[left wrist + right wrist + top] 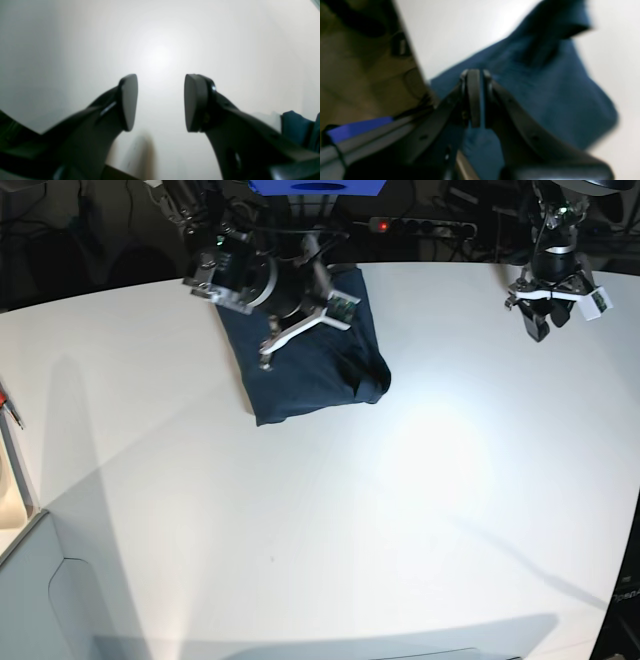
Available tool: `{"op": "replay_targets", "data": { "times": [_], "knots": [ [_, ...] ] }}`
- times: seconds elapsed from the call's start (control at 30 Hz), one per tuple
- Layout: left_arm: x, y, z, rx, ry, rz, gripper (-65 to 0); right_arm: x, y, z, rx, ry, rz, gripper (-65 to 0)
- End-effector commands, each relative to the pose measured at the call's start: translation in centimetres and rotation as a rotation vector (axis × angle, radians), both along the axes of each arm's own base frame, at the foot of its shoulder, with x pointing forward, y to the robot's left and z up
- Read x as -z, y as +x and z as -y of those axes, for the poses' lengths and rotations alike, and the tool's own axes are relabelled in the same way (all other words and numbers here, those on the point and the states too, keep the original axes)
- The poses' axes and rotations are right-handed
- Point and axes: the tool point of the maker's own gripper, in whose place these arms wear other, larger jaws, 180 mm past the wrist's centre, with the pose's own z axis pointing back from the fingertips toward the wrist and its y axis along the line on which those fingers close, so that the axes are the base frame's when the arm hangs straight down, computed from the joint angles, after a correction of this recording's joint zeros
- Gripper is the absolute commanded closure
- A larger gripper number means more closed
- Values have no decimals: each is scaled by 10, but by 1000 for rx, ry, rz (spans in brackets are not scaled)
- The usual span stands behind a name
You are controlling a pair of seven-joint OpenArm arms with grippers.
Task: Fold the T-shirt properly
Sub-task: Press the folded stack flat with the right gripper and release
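The dark navy T-shirt (310, 365) lies folded into a rough rectangle at the back of the white table (400, 510). My right gripper (268, 360) hovers well above its left part. In the right wrist view the right gripper (481, 98) is shut, with nothing between its pads. My left gripper (548, 320) hangs far off at the back right, apart from the shirt. Seen from the left wrist, the left gripper (161, 102) stands open over bare table with nothing between its fingers, and a corner of the T-shirt (297, 127) shows at the lower right.
A power strip with a red light (380, 225) lies behind the table's back edge, beside a blue block (318, 186) on the robot's stand. A low pale ledge (15, 480) sits at the table's left edge. Dark cables and gear fill the floor behind.
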Motion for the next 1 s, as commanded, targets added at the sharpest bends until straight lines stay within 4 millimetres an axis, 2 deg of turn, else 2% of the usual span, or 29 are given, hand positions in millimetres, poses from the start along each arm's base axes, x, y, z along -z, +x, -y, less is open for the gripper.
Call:
{"op": "replay_targets", "data": {
  "times": [0.0,0.13,0.23,0.3,0.43,0.6,0.77,0.97],
  "knots": [
    [-10,2,-1,9,19,28,-295,-10,12,7,32,15,37,0],
    [-8,0,-1,9,18,22,-295,-5,39,48,164,-37,53,0],
    [-8,0,-2,8,18,21,-295,8,37,57,184,-59,16,0],
    [-9,1,-1,9,18,24,-295,23,26,61,169,-82,-29,0],
    [-9,3,-2,8,18,29,-295,42,7,48,122,-86,-101,0],
    [-10,4,-1,9,19,33,-295,59,-5,36,78,-90,-160,0],
    [-10,3,-1,9,18,31,-295,54,-11,13,-3,-70,-147,0],
    [-7,2,4,-6,-3,35,-295,22,-28,-34,-162,-2,-66,0]
  ]
}}
